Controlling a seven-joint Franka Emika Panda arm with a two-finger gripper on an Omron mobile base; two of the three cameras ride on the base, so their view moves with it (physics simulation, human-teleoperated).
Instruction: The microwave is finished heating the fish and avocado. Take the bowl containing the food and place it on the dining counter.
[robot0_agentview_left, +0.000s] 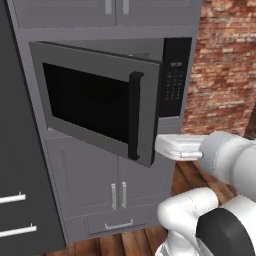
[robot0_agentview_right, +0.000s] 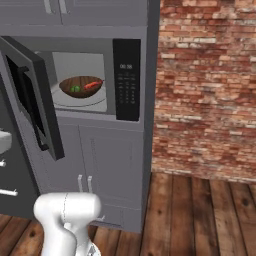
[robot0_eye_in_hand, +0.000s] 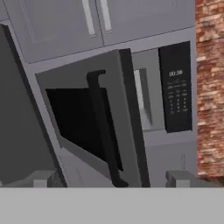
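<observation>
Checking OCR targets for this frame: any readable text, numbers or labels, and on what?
"00:38", roughly: digits on the clock display at the top of the microwave keypad panel; blurred, so the last digits are uncertain.
Keypad buttons below the display: rows of marks, too small to read.
Nothing else carries text.

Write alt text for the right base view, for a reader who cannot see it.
An open built-in microwave holds a dark wooden bowl on its turntable, with a red-orange fish piece and a green avocado lump inside. Its door swings out to the left; a brick wall and wood floor fill the right.
</observation>
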